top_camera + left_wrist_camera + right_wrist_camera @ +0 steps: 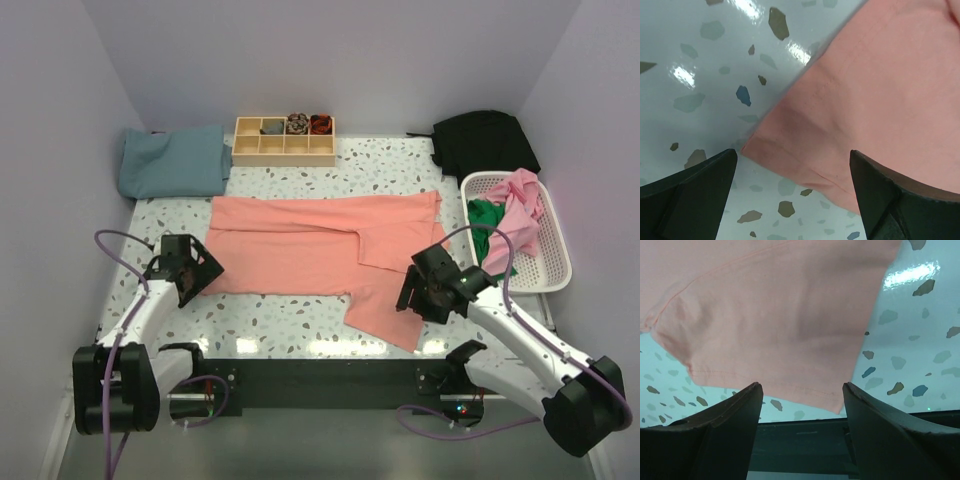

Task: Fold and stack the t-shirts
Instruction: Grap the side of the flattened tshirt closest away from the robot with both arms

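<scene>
Lower frame: both arms reach up from their bases with elbows bent and wrists tipped down toward the speckled terrazzo table. The left gripper hovers over the left hem corner of the large salmon-pink cotton t-shirt, jaws spread wide, nothing between them. The right gripper hangs over the shirt's lower right flap, jaws apart, released. The shirt lies spread across mid-frame. At right, a white lattice basket holds a pink t-shirt and a green t-shirt. At upper left lies a folded teal-blue t-shirt.
</scene>
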Motion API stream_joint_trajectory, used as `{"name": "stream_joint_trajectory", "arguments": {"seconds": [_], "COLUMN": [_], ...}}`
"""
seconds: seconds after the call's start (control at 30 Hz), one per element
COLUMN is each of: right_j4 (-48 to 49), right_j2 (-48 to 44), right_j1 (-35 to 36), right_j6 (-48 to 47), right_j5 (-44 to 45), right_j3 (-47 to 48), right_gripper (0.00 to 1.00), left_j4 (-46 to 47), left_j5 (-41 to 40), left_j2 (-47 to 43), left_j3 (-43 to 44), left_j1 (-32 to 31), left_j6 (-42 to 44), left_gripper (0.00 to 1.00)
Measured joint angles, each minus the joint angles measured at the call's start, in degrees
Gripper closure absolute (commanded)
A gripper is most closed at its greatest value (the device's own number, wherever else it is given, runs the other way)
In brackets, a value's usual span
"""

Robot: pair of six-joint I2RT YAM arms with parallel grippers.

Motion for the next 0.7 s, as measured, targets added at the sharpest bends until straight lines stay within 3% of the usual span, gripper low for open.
{"name": "stream_joint_trajectory", "arguments": {"seconds": [0.2, 0.3, 0.33, 0.4, 0.5, 0.53, 0.7], "right_j4": [-1.60, -1.77, -1.79, -2.12, -3.21, -3.74, -6.82], "right_j2": [-2.10, -2.19, -2.23, -2.60, -3.10, -3.23, -3.96], "right_j1": [0.39, 0.57, 0.70, 1.05, 1.64, 1.97, 6.21], "right_j6": [1.62, 2.19, 2.60, 3.34, 4.44, 4.98, 8.85], "right_j5": [0.31, 0.39, 0.44, 0.39, 0.28, 0.28, 0.39], "right_j3": [0.00, -0.35, -0.83, -1.95, -3.28, -3.67, -4.79], "right_gripper": [0.31, 0.33, 0.33, 0.34, 0.35, 0.35, 0.36], "left_j4": [4.04, 5.99, 6.56, 7.28, 7.61, 7.63, 7.87], "left_j5": [3.37, 3.52, 3.52, 3.56, 3.82, 3.96, 5.66], "left_j2": [0.76, 0.76, 0.83, 0.87, 0.81, 0.79, -0.35], "left_j3": [-2.45, -3.02, -3.21, -3.56, -3.91, -4.24, -5.84], "left_j1": [0.15, 0.24, 0.26, 0.26, 0.26, 0.26, 0.26], "left_j6": [-1.01, -0.98, -0.90, -0.85, -1.09, -1.05, -1.42], "left_gripper": [0.06, 0.16, 0.25, 0.29, 0.48, 0.58, 0.81]}}
